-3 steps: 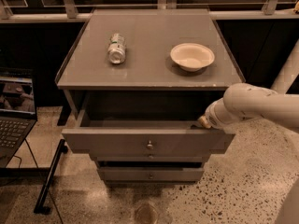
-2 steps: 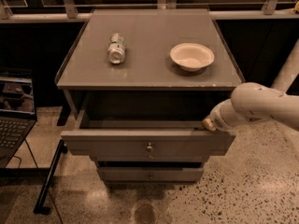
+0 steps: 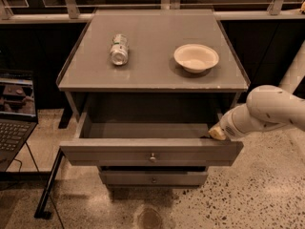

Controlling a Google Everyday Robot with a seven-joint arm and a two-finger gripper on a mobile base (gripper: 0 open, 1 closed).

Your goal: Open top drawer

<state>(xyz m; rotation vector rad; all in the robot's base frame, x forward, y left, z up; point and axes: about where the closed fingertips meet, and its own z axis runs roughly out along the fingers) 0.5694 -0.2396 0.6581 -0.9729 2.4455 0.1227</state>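
The top drawer of the grey cabinet stands pulled out towards me. Its flat grey front carries one small round metal knob at the centre, and its inside looks empty. My gripper is at the drawer's right end, at the top edge of the right side, just behind the front panel. The white arm reaches in from the right. The fingertips are partly hidden behind the drawer's edge.
A shorter drawer with its own knob sits shut below. On the cabinet top lie a can on its side and a white bowl. A laptop stands at the left. The floor is speckled.
The arm and gripper have shifted slightly towards me with the drawer's right end. The drawer looks further out than before.
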